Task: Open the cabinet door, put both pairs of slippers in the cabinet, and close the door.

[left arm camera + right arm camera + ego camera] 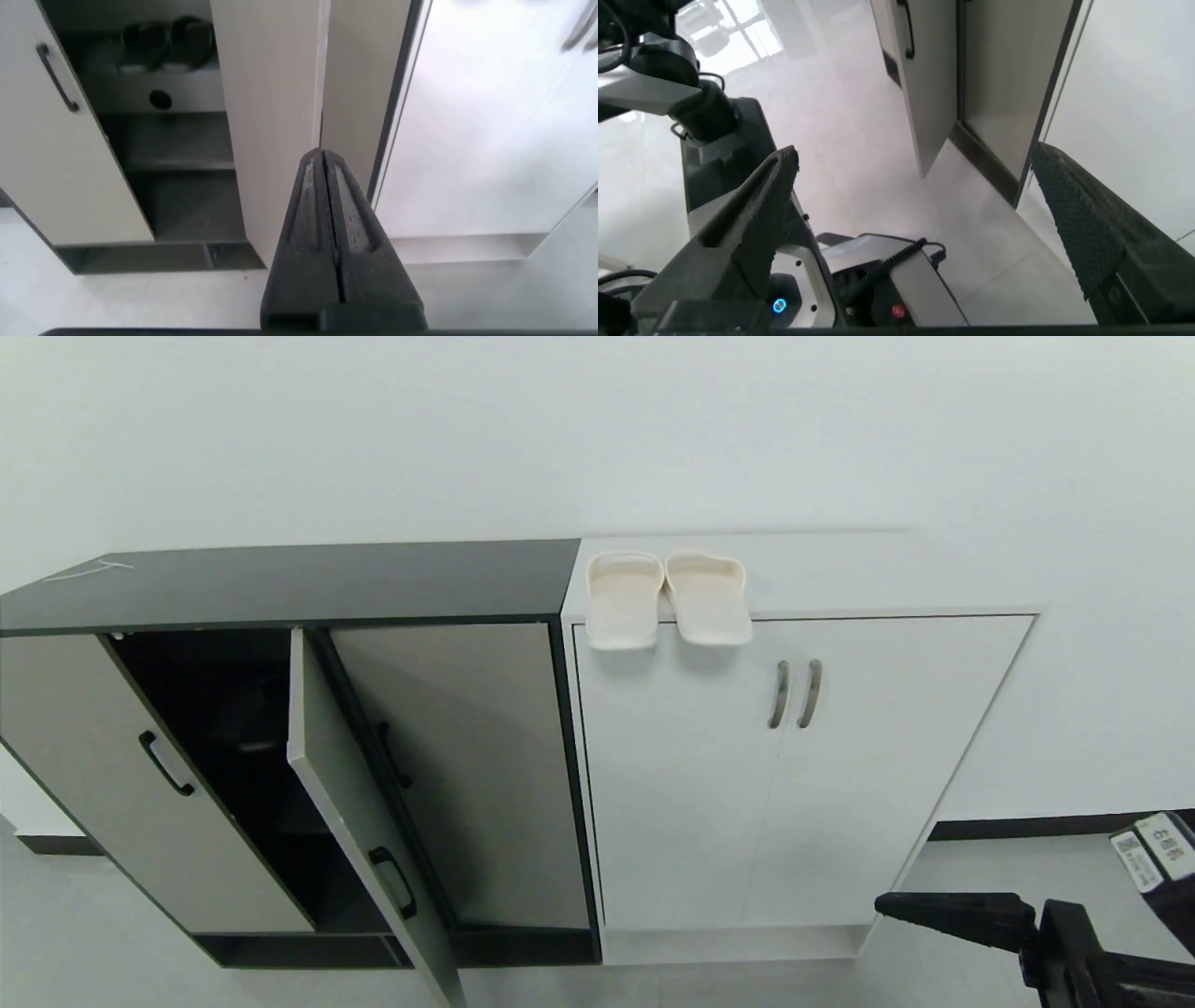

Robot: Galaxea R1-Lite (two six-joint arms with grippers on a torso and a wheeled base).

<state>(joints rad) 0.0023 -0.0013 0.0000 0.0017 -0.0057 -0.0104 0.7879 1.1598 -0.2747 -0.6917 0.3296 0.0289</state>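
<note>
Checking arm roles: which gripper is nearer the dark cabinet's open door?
Left, most likely. The left gripper points at the edge of the open door, close ahead of it; the right gripper hangs low by the bottom right corner of the white cabinet, farther off.

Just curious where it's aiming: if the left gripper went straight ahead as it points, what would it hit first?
Likely the open cabinet door: the shut left gripper points at its free edge. Depth is unclear, so it might slip past and reach the closed grey door beside it.

Slippers (667,597) lie atop the right cabinet (840,574), other slippers (168,42) inside the left cabinet (327,579).
</note>
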